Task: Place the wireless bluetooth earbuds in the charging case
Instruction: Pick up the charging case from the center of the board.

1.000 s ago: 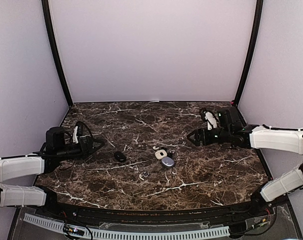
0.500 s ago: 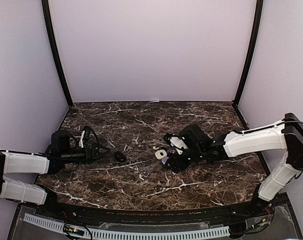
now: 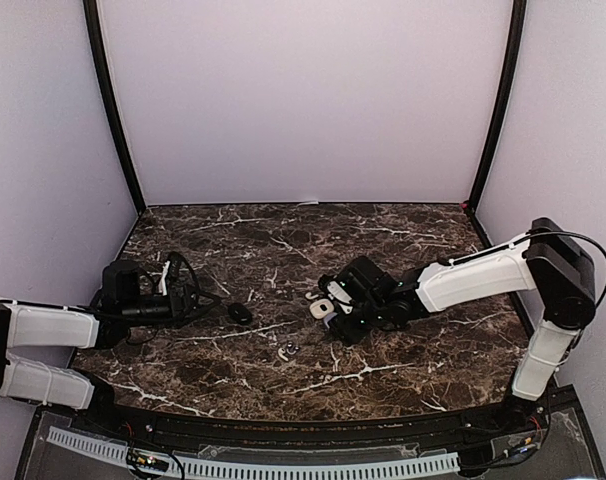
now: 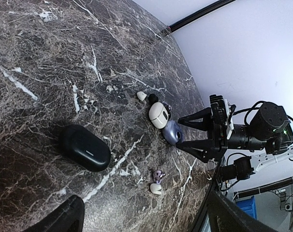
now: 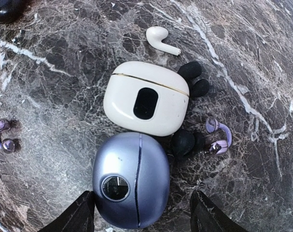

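A lilac-blue oval charging case (image 5: 132, 179) lies shut on the marble, touching a white case (image 5: 146, 104). My right gripper (image 5: 144, 215) is open and straddles the blue case: the left fingertip is at its side, the right one stands apart. Around the cases lie a white earbud (image 5: 162, 38), black earbuds (image 5: 190, 71), (image 5: 183, 143) and a purple clip earbud (image 5: 219, 137). A black case (image 4: 84, 147) lies in front of my left gripper (image 4: 149, 222), which is open and empty. Nearer lie a purple earbud (image 4: 158, 173) and a white earbud (image 4: 155, 188).
The dark marble table (image 3: 403, 250) is walled in by pale panels on three sides. In the top view the right gripper (image 3: 335, 325) hangs over the cases mid-table, and the left gripper (image 3: 205, 297) sits low at the left, near the black case (image 3: 241, 312).
The right arm has swung from the right rear to the cases mid-table, and its jaws have narrowed around the blue case. The left arm edged slightly towards the black case.
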